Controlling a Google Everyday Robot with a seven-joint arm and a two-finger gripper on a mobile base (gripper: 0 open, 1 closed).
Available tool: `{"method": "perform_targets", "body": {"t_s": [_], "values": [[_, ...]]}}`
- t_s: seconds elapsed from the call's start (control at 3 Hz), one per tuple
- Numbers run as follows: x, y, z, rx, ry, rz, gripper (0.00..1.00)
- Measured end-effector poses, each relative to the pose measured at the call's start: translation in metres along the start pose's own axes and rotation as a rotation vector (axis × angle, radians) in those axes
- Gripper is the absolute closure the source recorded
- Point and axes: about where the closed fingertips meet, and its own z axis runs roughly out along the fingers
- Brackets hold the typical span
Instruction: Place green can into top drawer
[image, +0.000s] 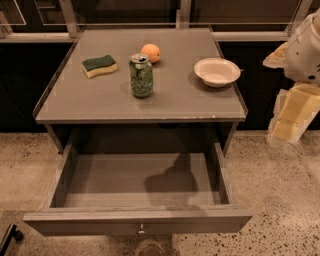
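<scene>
Small dark green drink can with silver top (141, 76): upright near the middle of the grey table top (100, 102), untouched.

From the can:
- green-and-yellow sponge (99, 65) at 10 o'clock
- round orange fruit (150, 52) just beside, at 1 o'clock
- shallow white bowl (217, 71) at 3 o'clock
- wide shallow grey top drawer (137, 220) at 6 o'clock, pulled open, inside bare

Pale gripper (290, 120): hangs off the table's right edge, about 4 o'clock from the can and well apart. Nothing seen in it. Fully open.

Step in hand, by my reading: the reach, no grasp yet. The next move calls for coming in from 3 o'clock, clearing the bowl, and closing around the can's side.
</scene>
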Motion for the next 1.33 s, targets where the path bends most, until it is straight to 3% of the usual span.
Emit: {"method": "perform_targets", "body": {"t_s": [0.33, 0.67, 1.0, 1.33], "values": [[-0.003, -0.028, 0.017, -0.004, -0.098, 0.031, 0.00], [-0.022, -0.072, 0.045, -0.013, -0.212, 0.065, 0.00], [-0.053, -0.111, 0.073, -0.024, -0.297, 0.083, 0.00], [-0.095, -0.131, 0.101, -0.075, -0.350, 0.063, 0.00]]}}
